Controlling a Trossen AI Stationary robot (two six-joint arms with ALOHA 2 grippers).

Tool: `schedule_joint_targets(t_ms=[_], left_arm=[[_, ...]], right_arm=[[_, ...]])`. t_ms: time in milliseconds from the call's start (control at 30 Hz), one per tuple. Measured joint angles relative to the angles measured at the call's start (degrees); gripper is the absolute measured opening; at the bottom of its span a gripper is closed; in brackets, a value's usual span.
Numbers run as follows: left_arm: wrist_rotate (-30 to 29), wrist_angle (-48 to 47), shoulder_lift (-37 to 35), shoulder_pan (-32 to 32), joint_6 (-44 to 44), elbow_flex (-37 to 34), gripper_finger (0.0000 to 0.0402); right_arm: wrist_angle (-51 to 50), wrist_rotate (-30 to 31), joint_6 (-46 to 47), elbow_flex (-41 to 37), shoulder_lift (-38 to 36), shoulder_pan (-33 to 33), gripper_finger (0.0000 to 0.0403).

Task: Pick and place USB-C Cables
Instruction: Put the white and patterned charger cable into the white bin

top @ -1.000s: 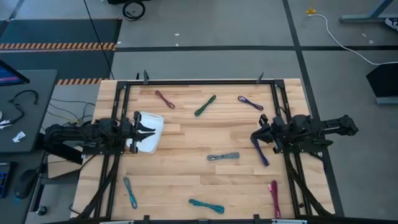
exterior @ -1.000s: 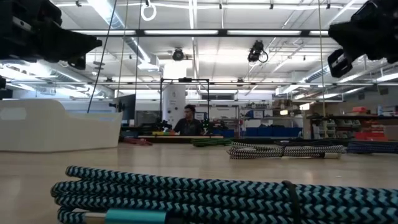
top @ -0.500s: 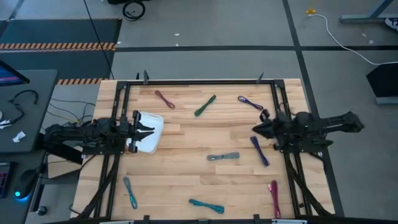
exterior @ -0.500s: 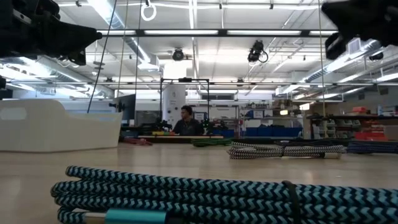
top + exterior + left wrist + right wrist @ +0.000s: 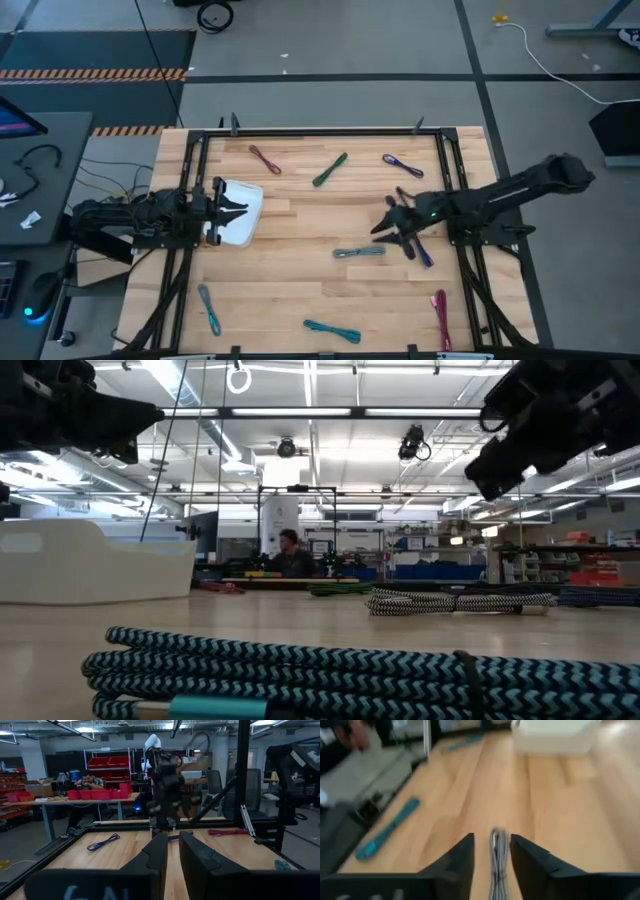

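Note:
Several short folded cable bundles lie flat on the wooden table: maroon (image 5: 265,158), green (image 5: 329,169), purple (image 5: 402,165), grey (image 5: 360,252), dark blue (image 5: 417,246), another maroon (image 5: 440,318), teal (image 5: 332,330) and light blue (image 5: 208,308). My right gripper (image 5: 382,227) hangs open above the table, just right of the grey cable. In the right wrist view the grey cable (image 5: 498,852) shows through the gap between the fingers (image 5: 492,840). My left gripper (image 5: 243,210) waits open over the white bin (image 5: 246,190).
The white bin (image 5: 90,560) stands at the table's left side, under the left arm. A black metal frame (image 5: 320,131) runs along the table's edges. The teal cable (image 5: 350,670) lies close to the near edge. A person sits at a bench (image 5: 90,780) in the room beyond.
My right gripper has reached out from the table's right side toward the centre, tipping downward, and now hangs by the grey cable. The dark blue cable it partly covered is still partly hidden. No cable has moved.

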Motion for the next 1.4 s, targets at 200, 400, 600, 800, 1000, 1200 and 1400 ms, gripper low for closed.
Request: schedule_joint_targets(t_ms=[200, 400, 600, 800, 1000, 1200, 1400], left_arm=[[0.0, 1.1, 0.0, 0.0, -4.8, 0.0, 0.0052], [0.0, 2.0, 0.0, 0.0, -8.2, 0.0, 0.0057], [0.0, 2.6, 0.0, 0.0, -11.8, 0.0, 0.0051], [-0.1, 2.6, 0.0, 0.0, -11.5, 0.0, 0.0056], [-2.7, 2.8, 0.0, 0.0, -11.1, 0.0, 0.0052], [-4.0, 2.9, 0.3, 0.0, -9.5, 0.0, 0.0046], [-9.9, 9.4, 7.9, 0.0, -8.2, 0.0, 0.005]], right_arm=[[2.1, 3.3, -3.7, 1.4, 12.8, 2.9, 0.0186], [7.2, 9.2, -6.7, 1.5, 20.9, 4.5, 0.0189], [8.6, 8.4, -7.2, 1.5, 27.4, 4.5, 0.0181], [10.5, 8.9, -8.8, 1.7, 32.7, 4.5, 0.0167], [12.0, 9.5, -10.0, 1.8, 34.3, 4.4, 0.0075], [19.8, 11.3, -5.7, 1.1, 32.3, 1.7, 0.0025], [37.8, 12.3, -3.8, 1.2, 30.8, -3.8, 0.0018]])
